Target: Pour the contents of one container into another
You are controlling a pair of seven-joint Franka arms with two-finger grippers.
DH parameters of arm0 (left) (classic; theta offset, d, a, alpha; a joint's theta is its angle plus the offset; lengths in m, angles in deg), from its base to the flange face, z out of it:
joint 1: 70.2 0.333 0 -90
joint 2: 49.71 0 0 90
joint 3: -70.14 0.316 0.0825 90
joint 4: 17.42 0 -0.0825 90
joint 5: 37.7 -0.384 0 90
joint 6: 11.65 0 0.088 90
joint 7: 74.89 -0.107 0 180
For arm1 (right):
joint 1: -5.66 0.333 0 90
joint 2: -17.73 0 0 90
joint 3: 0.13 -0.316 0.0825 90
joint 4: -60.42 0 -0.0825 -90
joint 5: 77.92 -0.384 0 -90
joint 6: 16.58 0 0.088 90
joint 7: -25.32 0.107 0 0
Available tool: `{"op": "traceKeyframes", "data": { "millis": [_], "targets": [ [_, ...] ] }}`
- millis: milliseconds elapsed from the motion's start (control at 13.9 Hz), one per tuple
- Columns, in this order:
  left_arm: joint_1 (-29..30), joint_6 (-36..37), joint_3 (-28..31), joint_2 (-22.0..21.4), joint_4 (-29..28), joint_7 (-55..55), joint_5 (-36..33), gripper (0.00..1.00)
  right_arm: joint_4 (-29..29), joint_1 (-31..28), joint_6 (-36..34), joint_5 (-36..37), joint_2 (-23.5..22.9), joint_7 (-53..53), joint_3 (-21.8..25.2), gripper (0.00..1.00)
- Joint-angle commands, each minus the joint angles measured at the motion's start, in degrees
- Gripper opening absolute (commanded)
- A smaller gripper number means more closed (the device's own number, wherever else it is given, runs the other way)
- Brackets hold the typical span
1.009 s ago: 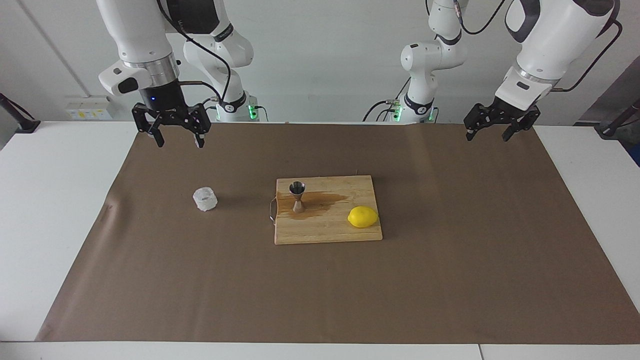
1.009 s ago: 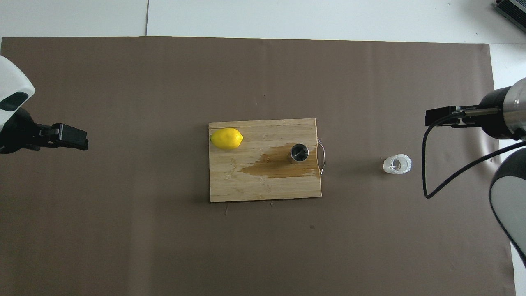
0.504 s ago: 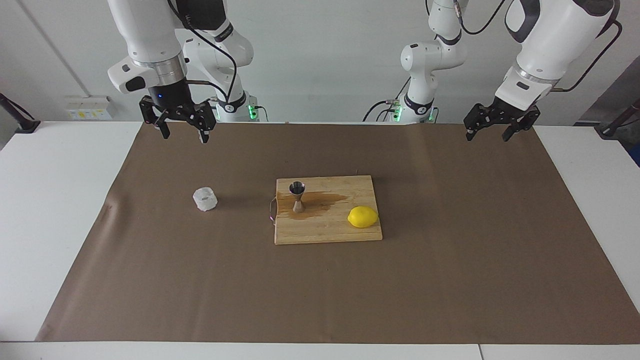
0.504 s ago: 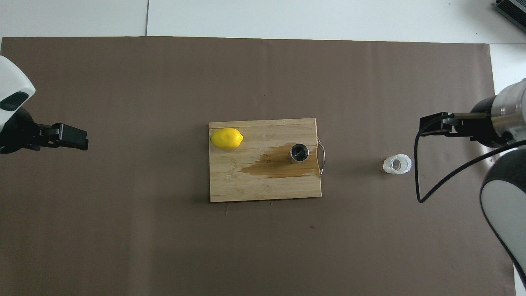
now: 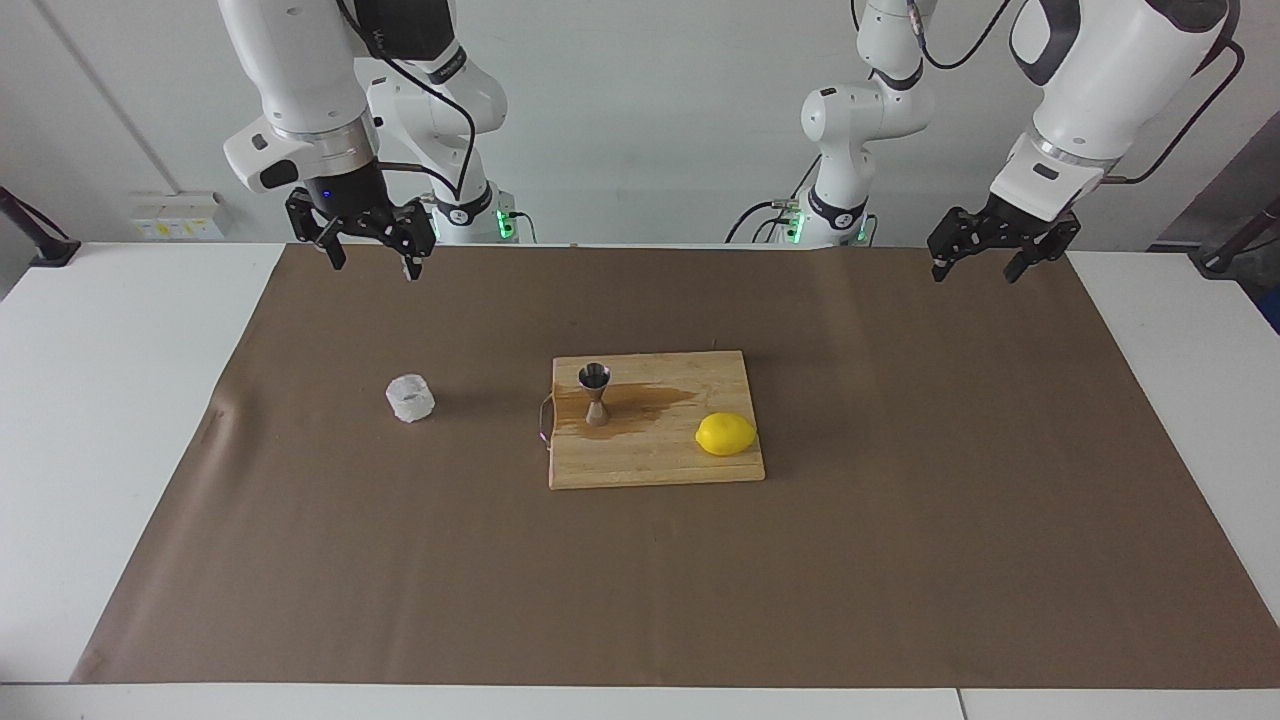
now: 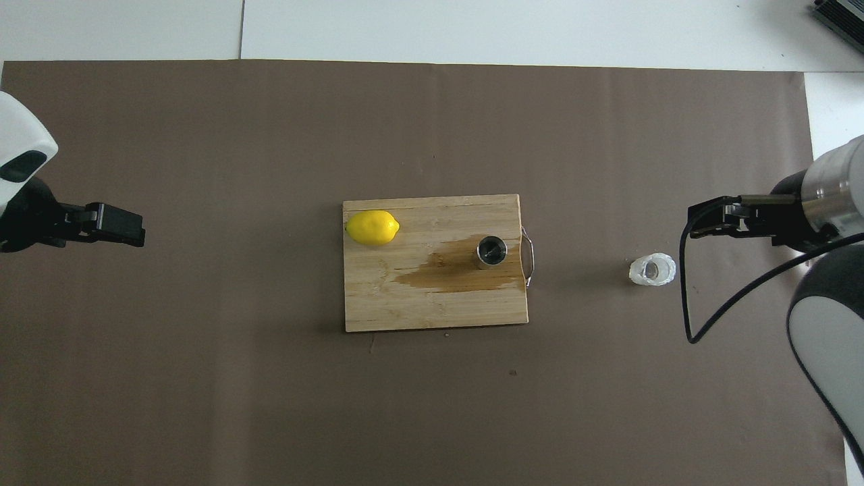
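The one container, a small clear textured glass cup (image 5: 410, 398) (image 6: 652, 269), stands upright on the brown paper toward the right arm's end of the table. Another container, a steel hourglass jigger (image 5: 595, 392) (image 6: 491, 251), stands upright on a wooden cutting board (image 5: 655, 465) (image 6: 418, 307), in a brown wet patch (image 5: 640, 405). My right gripper (image 5: 370, 262) (image 6: 705, 221) hangs open and empty over the paper, well apart from the cup. High over the paper at the left arm's end, my left gripper (image 5: 975, 268) (image 6: 128, 231) waits, open and empty.
A yellow lemon (image 5: 725, 434) (image 6: 372, 227) lies on the board's corner toward the left arm's end. The board has a metal handle (image 6: 529, 256) on its edge toward the cup. Brown paper (image 5: 900, 560) covers most of the white table.
My right gripper has shifted slightly toward the robots' end, staying open. The left arm, cup and jigger have not moved.
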Motion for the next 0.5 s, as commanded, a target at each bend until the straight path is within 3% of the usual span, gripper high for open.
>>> {"op": "traceKeyframes", "data": {
  "millis": [0,432],
  "targets": [
    [0.65,0.48,-0.18,-0.94,-0.76,-0.60,0.23,1.00,0.49,-0.86,-0.07,0.21,0.47,0.35,-0.29,1.00],
    [0.65,0.48,-0.18,-0.94,-0.76,-0.60,0.23,1.00,-0.21,-0.95,-0.25,0.20,0.20,0.09,-0.20,1.00]
  ]
}}
